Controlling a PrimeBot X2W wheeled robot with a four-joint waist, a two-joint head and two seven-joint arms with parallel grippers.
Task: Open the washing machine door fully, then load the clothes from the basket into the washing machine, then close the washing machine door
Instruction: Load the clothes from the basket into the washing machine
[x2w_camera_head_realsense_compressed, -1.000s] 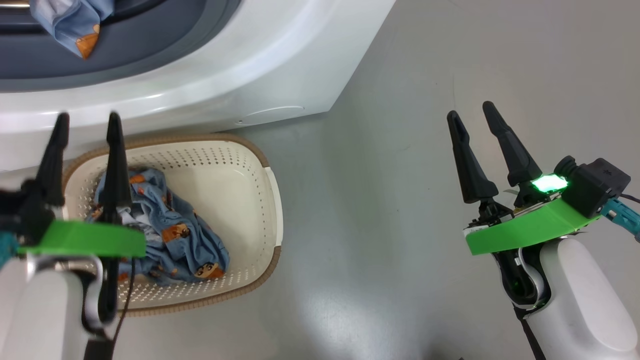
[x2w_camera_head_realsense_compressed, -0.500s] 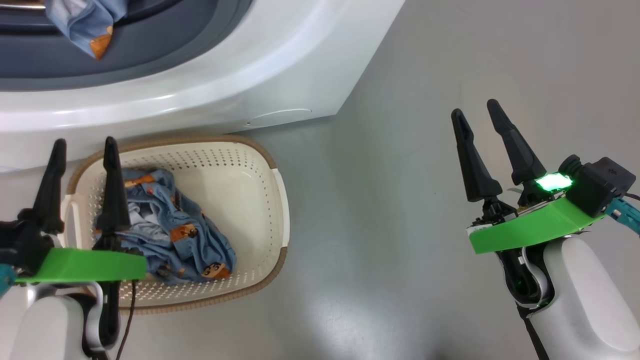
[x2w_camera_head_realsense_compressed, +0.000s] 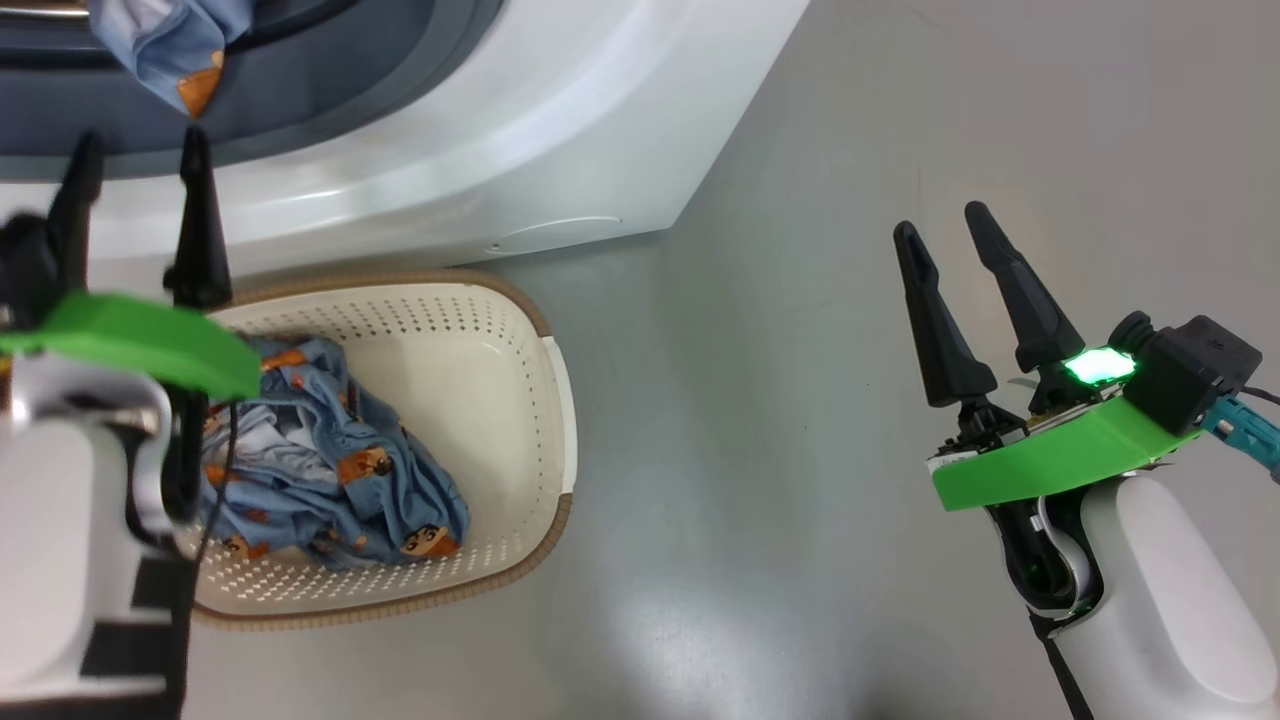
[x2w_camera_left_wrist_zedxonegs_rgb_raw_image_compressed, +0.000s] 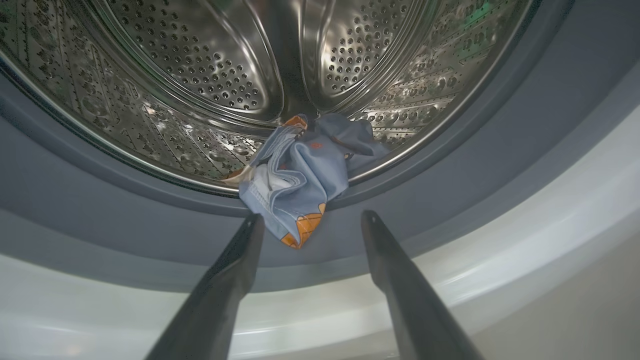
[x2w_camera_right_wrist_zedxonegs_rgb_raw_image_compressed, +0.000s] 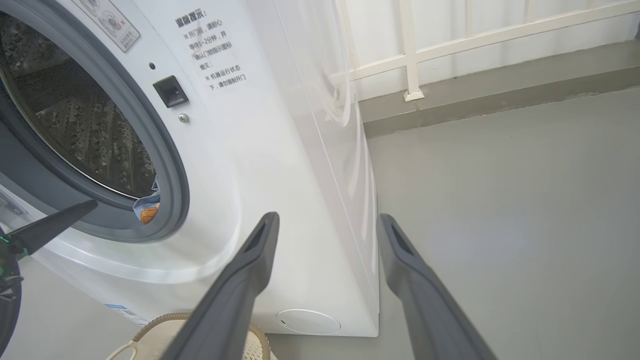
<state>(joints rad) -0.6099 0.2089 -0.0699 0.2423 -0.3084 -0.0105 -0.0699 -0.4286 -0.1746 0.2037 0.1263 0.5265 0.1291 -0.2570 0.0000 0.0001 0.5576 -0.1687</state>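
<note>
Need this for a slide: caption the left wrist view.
Open left gripper faces blue clothes hanging over the drum lip.

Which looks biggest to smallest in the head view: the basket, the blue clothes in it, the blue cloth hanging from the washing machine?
1. basket
2. clothes in the basket
3. hanging cloth on the washing machine; the picture's top edge cuts it off, so its whole size is unsure.

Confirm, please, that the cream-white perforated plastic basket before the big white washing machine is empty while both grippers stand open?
Not empty: the head view shows the cream-white perforated plastic basket holding soft light-blue printed clothes. The rest is right.
</note>
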